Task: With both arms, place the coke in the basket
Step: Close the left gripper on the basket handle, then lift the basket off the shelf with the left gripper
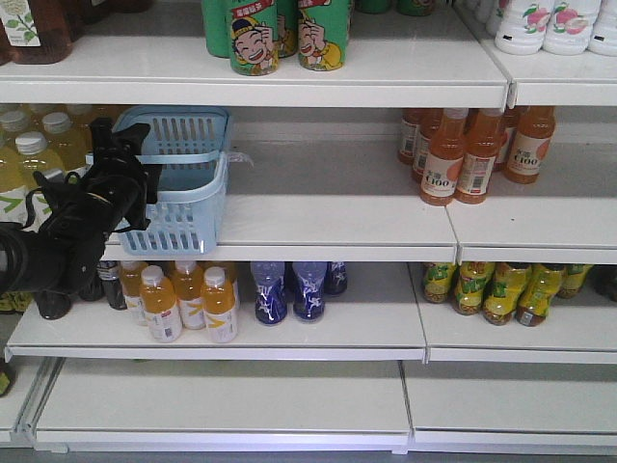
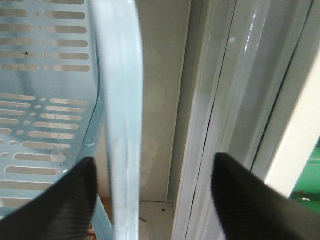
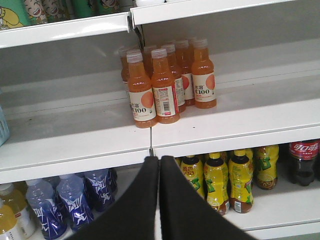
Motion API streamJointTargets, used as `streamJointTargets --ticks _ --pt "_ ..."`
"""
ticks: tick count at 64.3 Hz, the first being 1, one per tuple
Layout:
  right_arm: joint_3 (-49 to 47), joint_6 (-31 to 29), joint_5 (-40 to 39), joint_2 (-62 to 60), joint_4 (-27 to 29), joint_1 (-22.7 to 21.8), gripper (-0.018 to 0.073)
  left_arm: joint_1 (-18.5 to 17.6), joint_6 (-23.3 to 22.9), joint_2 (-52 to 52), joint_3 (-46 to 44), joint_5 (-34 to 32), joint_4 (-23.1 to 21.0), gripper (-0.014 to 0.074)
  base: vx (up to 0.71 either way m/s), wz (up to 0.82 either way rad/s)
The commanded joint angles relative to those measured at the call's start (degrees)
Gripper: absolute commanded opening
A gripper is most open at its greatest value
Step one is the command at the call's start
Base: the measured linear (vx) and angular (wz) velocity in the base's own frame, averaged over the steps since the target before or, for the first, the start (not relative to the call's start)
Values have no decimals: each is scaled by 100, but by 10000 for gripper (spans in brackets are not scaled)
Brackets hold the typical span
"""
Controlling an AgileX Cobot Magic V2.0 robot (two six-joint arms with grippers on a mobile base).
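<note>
**Open up, then go for the coke**

The coke [image 3: 303, 165] stands on the low shelf [image 3: 280, 200], at three o'clock from our right gripper [image 3: 159, 200], which is pressed together and empty. Our left gripper [image 2: 152, 200] is spread around the basket [image 2: 45, 100] edge.

a shop: white shelves [image 1: 328, 227] stocked with bottled drinks [image 1: 461, 159].

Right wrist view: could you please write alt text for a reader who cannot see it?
The right gripper, shut and empty, faces white shelves: orange-drink bottles above, yellow bottles and blue bottles below, a coke at the right edge.
</note>
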Motion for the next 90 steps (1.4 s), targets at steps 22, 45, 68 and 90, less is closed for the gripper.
streamJointTargets --ticks 22,45,68,90 --pt "104 -41 -402 -64 -55 -36 -6 4 -49 -276 -136 -639 451 -8 0 0" --pt "104 -41 -402 -64 -55 -36 -6 4 -1154 -280 -136 -1898 2988 -7 0 0" --pt "104 -41 -402 -64 -55 -36 -6 -105 -2298 -371 -129 -2946 6452 -7 0 0" --pt "104 -41 -402 -64 -55 -36 -6 -924 -2293 -1189 541 -2946 7301 -7 0 0"
